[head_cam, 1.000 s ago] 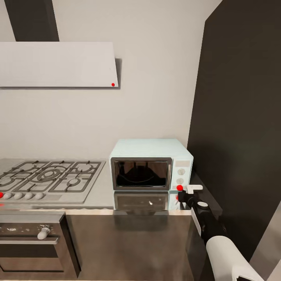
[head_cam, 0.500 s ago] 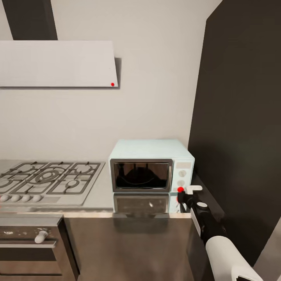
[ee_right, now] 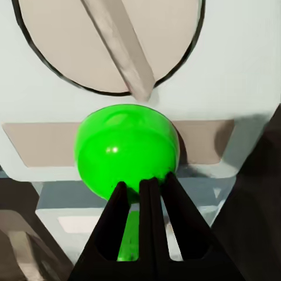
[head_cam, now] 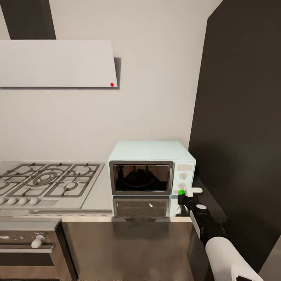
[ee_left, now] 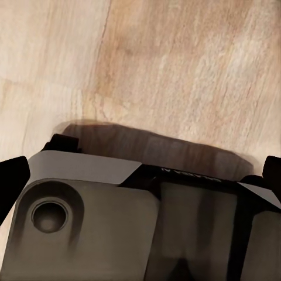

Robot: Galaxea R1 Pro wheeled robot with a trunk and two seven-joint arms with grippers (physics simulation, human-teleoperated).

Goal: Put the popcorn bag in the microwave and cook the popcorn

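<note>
The microwave (head_cam: pixel 151 168) stands at centre frame in the head view, on the countertop (head_cam: pixel 99 193), just right of the gas hob (head_cam: pixel 47 181). Its dark glass door is closed. A dark rounded shape shows behind the glass, but whether it is the popcorn bag cannot be told.

Change noted: the coloured dot (head_cam: pixel 181 192) at the microwave's lower right corner, below the two white knobs, is now green; it was red in both earlier pictures. The red dot (head_cam: pixel 112 84) on the extractor hood (head_cam: pixel 56 64) at upper left remains red.

The right tool (head_cam: pixel 182 197) sits at the microwave's lower right corner, as before. In the right wrist view its dark fingers (ee_right: pixel 126 225) are pressed together with nothing between them, their tips touching the lower edge of the green dot (ee_right: pixel 126 153); one white knob (ee_right: pixel 111 44) with a raised bar sits just beyond.

The whole head view has shifted slightly: the hob and the built-in oven (head_cam: pixel 29 246) at lower left lie further left and lower in the frame than before.

The left wrist view shows the left tool's grey body above a wooden floor (ee_left: pixel 175 64), with dark finger edges at both frame sides. Its state cannot be told.
</note>
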